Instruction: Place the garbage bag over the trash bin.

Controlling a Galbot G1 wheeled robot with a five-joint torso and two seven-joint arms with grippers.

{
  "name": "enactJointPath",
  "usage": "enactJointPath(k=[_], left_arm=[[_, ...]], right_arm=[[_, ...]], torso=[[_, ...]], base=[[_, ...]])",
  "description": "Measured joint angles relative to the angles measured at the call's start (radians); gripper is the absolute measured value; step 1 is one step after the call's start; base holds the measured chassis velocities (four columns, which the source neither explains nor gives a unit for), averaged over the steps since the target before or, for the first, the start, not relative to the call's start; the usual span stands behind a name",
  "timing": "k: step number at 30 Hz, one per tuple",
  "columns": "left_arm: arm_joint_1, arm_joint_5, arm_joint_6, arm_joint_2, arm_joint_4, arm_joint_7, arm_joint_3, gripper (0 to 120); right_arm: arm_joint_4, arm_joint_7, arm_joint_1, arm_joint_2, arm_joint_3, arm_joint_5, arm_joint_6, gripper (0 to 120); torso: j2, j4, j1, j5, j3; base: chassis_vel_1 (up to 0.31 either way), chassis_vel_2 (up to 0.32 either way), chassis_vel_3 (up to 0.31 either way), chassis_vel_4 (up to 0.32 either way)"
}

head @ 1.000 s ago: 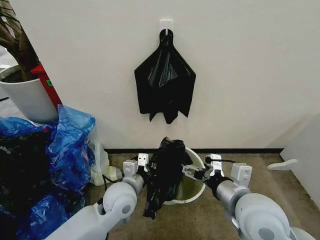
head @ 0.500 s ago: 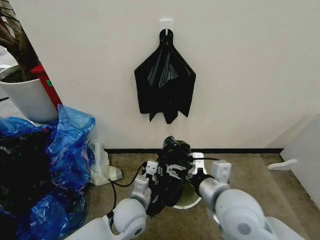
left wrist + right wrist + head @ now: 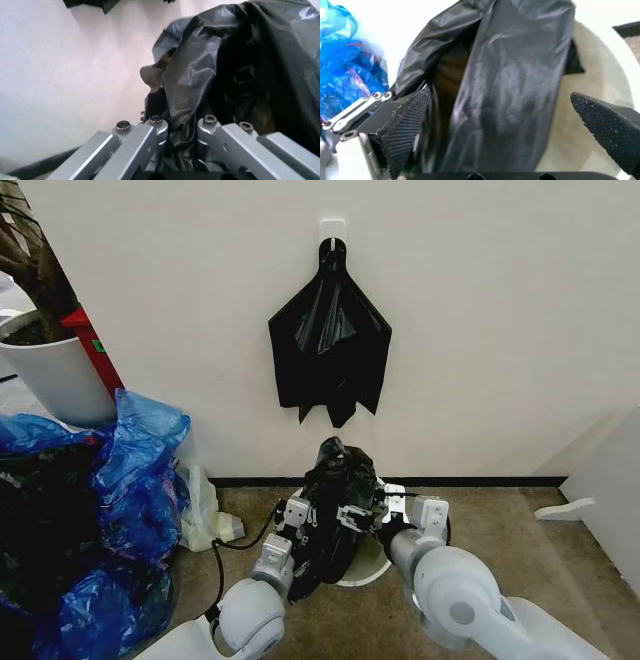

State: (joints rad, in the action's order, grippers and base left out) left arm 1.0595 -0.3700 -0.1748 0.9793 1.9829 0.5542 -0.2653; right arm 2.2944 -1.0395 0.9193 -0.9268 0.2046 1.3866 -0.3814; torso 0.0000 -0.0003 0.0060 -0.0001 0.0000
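At lower centre of the head view, I hold the garbage bag (image 3: 335, 505) upright over the trash bin (image 3: 372, 565), its long axis vertical. My left gripper (image 3: 300, 515) is clamped on the bag's left side; my right gripper (image 3: 362, 518) has its pads (image 3: 405, 129) spread apart astride the bag's right fold. Blue bags (image 3: 130, 480) lie at left and a black bundle (image 3: 330, 335) hangs above; neither obstructs.

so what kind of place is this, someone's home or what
Probably an indoor corner of an office or home, though I can't tell which: a plain white wall with a dark skirting, brownish carpet, a potted plant, and heaped blue plastic bags.
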Motion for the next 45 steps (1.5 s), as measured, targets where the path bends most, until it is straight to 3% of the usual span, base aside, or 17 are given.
enactJointPath(k=[18, 24, 32, 41, 45], left_arm=[[-0.008, 0.08, 0.031, 0.014, -0.029, -0.021, 0.002, 4], [0.006, 0.097, 0.042, 0.023, -0.014, -0.033, 0.023, 4], [0.02, 0.092, 0.044, 0.008, -0.004, -0.041, 0.095, 4], [0.054, 0.087, 0.045, -0.01, 0.014, -0.049, 0.126, 4], [0.07, 0.086, 0.045, -0.015, 0.02, -0.051, 0.139, 4]], right_arm=[[-0.111, -0.116, -0.092, -0.064, 0.069, 0.021, 0.031, 100], [-0.116, -0.127, -0.036, -0.018, 0.07, -0.034, 0.025, 100], [-0.086, -0.102, 0.079, 0.054, -0.032, -0.102, 0.014, 100], [-0.065, -0.038, 0.14, 0.067, -0.085, -0.164, 0.017, 100], [-0.055, 0.004, 0.167, 0.07, -0.096, -0.197, 0.02, 88]], torso=[[0.0, 0.0, 0.0, 0.0001, 0.0], [0.0, -0.0001, 0.0, 0.0002, 0.0], [0.0, 0.0001, 0.0, 0.0001, 0.0], [0.0, 0.0001, 0.0, 0.0001, 0.0], [0.0, 0.0001, 0.0, 0.0001, 0.0]], base=[[0.0, 0.0, 0.0, 0.0], [0.0, 0.0, 0.0, 0.0], [0.0, 0.0, 0.0, 0.0], [0.0, 0.0, 0.0, 0.0], [0.0, 0.0, 0.0, 0.0]])
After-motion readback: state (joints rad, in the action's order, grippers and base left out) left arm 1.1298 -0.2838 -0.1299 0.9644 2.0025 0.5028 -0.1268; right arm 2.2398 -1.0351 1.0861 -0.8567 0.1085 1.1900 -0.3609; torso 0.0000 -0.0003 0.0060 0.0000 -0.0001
